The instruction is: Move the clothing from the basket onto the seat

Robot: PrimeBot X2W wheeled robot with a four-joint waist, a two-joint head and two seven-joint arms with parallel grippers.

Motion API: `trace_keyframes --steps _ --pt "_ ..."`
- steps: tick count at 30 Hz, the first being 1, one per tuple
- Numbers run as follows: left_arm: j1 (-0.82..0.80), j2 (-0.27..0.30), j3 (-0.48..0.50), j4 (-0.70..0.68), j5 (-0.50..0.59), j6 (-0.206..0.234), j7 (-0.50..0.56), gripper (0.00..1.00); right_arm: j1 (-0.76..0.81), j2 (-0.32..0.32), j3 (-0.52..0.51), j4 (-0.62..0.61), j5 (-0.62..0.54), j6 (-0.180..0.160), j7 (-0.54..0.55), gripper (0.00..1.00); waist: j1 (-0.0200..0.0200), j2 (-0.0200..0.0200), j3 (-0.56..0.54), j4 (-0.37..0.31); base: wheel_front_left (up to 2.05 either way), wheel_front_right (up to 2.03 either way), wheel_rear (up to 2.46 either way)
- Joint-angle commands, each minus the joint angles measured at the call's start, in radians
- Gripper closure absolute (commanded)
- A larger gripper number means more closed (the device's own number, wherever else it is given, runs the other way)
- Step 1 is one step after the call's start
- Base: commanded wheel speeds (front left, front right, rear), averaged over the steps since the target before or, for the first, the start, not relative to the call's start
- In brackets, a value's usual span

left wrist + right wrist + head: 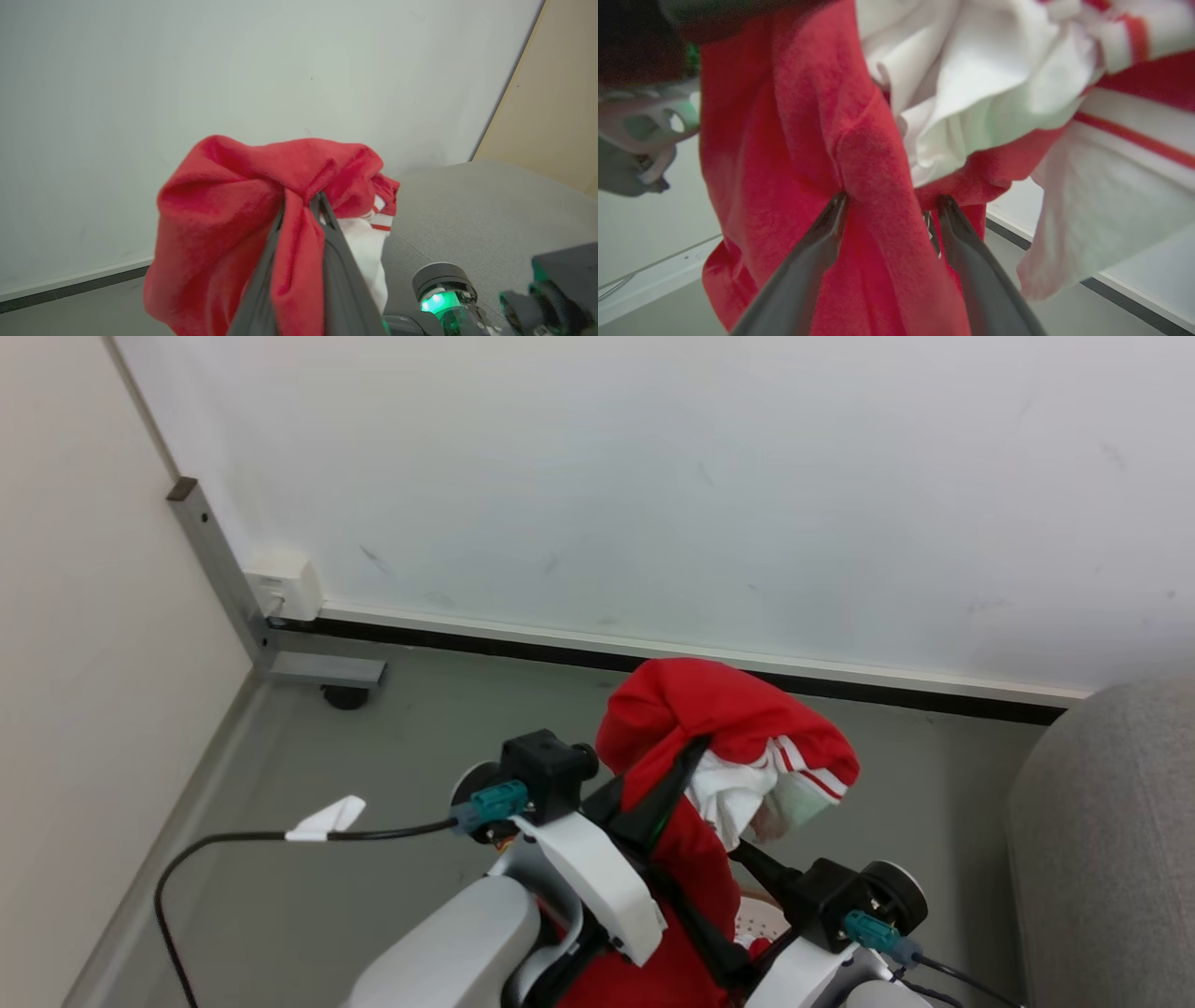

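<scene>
Item: soft bright red fabric garment with white panel and red-and-white striped trim, the clothing, held aloft in a bunched, hood-like mass over the grey-green floor, before the white wall. Position: left of the large light grey woven-fabric sofa, the seat, and apart from it; a red length hangs down between the two pale forearms to the bottom of the head view. Left gripper: two long dark fingers clenched tight on a gathered red fold near the top of the garment, the cloth draping over both sides of the fingers in the left wrist view. Right gripper: lower and to the right, fingers spread wide; in the right wrist view they stand either side of a hanging red fold, white panel and striped trim above them. Oval white perforated plastic laundry basket: a small patch with a brownish rim shows below the garment, between the arms. Other entries: black skirting strip along the wall foot; grey metal post with a flat foot at the left corner; white box beside the post; black cable with a white tag running to the left wrist's teal plug.
</scene>
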Motion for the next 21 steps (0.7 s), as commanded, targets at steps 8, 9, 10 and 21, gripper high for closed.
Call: trace_keyframes --steps 8,9,10,21 --pt "0.021 -0.041 -0.058 -0.01 0.001 -0.021 0.02 1.0 -0.087 -0.005 0.07 0.111 0.084 -0.002 0.001 0.0 0.0 0.0 -0.019 0.093 0.0 0.0 0.0" --pt "0.022 -0.042 -0.062 -0.01 -0.001 -0.021 0.022 1.0 -0.091 -0.004 0.065 0.109 0.083 -0.002 0.001 0.0 0.0 0.0 -0.019 0.099 0.0 0.0 0.0" --pt "0.023 -0.042 -0.063 -0.009 -0.003 -0.022 0.023 1.0 -0.091 -0.002 0.058 0.104 0.084 -0.002 0.001 0.0 0.0 0.0 -0.019 0.103 0.0 0.0 0.0" --pt "0.027 -0.019 -0.045 0.003 -0.026 -0.008 0.01 1.0 -0.06 0.004 0.022 0.072 0.073 -0.002 0.001 1.0 0.0 0.0 -0.016 0.097 0.0 0.0 0.0"
